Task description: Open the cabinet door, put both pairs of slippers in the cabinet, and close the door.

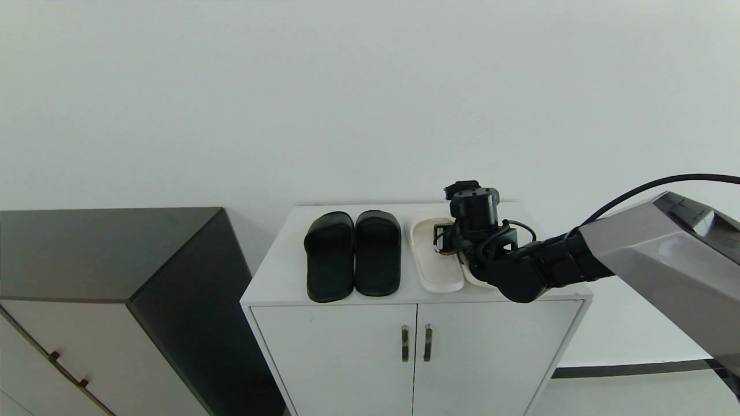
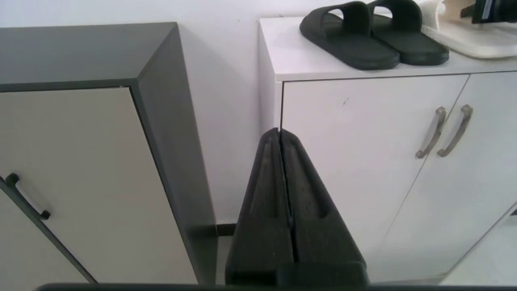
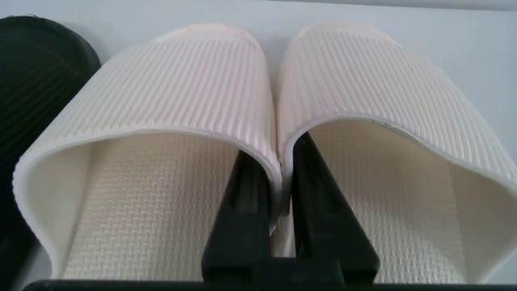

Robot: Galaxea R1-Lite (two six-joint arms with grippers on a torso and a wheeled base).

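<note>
State, right claw (image 3: 280, 166): one finger sits inside each slipper of the white pair (image 1: 435, 255), with the two touching inner strap walls pinched between them. This reads as clamped on the pair, though the bite looks shallow. The white pair sits right of centre in the head view, on top of the cabinet (image 1: 277, 271), just beside the black pair (image 1: 377, 254) at centre.

State, left claw (image 2: 284, 190): fingers together, holding nothing. It hangs low, facing the gap between the cabinet and the dark unit (image 1: 87, 248) at lower left.

Doors (image 1: 335, 352): both shut. Handles (image 1: 404, 343) are side by side at lower centre.

Step in hand, as judged: lift the white pair as one.

Notes for doing it well:
- Confirm both strap walls are caught. If only one is held, the other slipper stays behind or drops.
- Raise straight up first, so the soles clear the top without nudging the black pair.
- Go slowly and keep level. The foam will likely flex, the heels may sag and the pair could swing.
- With the doors shut, the pair can't go inside yet. The free left claw seems best placed to pull a handle.
- Keep the right arm high, clear of the door's swing.
</note>
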